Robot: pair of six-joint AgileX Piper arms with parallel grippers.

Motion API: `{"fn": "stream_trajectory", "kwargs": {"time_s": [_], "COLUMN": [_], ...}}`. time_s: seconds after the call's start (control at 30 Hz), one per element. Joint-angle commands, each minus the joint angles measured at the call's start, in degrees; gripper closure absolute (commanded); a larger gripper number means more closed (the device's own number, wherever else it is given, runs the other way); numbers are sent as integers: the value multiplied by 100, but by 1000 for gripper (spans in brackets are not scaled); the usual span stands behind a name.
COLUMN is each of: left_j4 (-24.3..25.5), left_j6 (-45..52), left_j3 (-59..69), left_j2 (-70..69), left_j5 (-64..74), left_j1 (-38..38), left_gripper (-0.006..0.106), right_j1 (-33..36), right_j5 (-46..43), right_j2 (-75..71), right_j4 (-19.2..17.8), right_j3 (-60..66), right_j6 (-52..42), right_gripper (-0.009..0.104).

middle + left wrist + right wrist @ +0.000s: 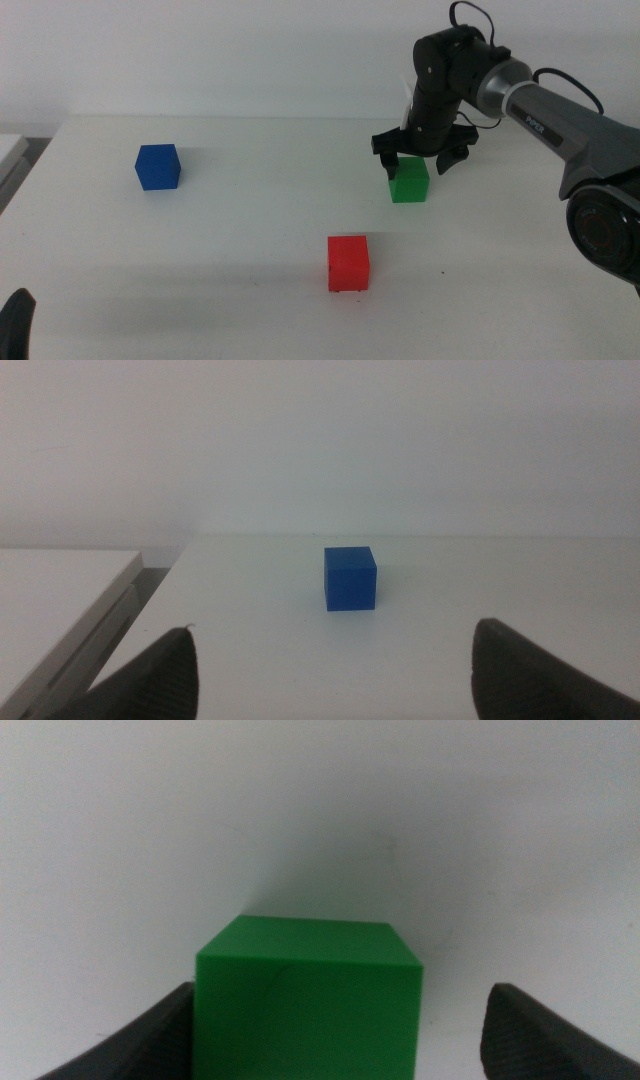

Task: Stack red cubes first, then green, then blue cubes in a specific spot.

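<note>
Red, matte and sharp-edged, the red cube (348, 262) sat nearest the camera on the white table (240, 240), its base on faint dark marks that looked like the specific spot (348, 289), though they were too small to read with confidence. By that reading the first layer was already placed and the green was the step in hand.

At the near left edge only a dark tip of the left gripper (17, 318) showed; its wrist view had both jaws spread wide and holding nothing, facing the blue cube (350, 577), which stood well apart from the others on the left of the table.

Farther back and to the right, the right gripper (421, 153) hung directly over the green cube (409, 180), jaws released, one to either side of the cube's top with a clear gap on only one flank. In its wrist view the green cube (308, 998) filled the space between the jaws, much nearer one of them.

To do the pick well, I would judge that the gripper should centre over the cube, drop until the pads span flat opposite faces, then close squarely. The faces looked smooth and hard, so an off-centre pinch could twist the cube. Setting it down flush, edges aligned with the red one, should keep the stack steady for the blue.
</note>
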Motion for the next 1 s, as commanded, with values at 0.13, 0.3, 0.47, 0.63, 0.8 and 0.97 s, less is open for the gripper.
{"fn": "stream_trajectory", "kwargs": {"time_s": [0.13,0.3,0.47,0.63,0.8,0.97], "left_j4": [11,11,11,11,11,11], "left_j6": [-81,-81,-81,-81,-81,-81], "left_j3": [-4,-4,-4,-4,-4,-4], "left_j2": [-15,-15,-15,-15,-15,-15], "left_j5": [-67,-67,-67,-67,-67,-67], "left_j1": [2,2,2,2,2,2], "left_gripper": [7,7,7,7,7,7], "right_j1": [12,12,61,348,1010,1920], "right_j5": [2,2,2,2,2,2], "right_j2": [107,121,-94,-1295,-2592,-2962], "right_j4": [-62,-87,-75,-99,-658,-1327], "right_j3": [19,19,8,627,2328,2929], "right_j6": [-115,-115,-497,-321,980,2262], "right_gripper": [24,47,97,97,97,95]}}
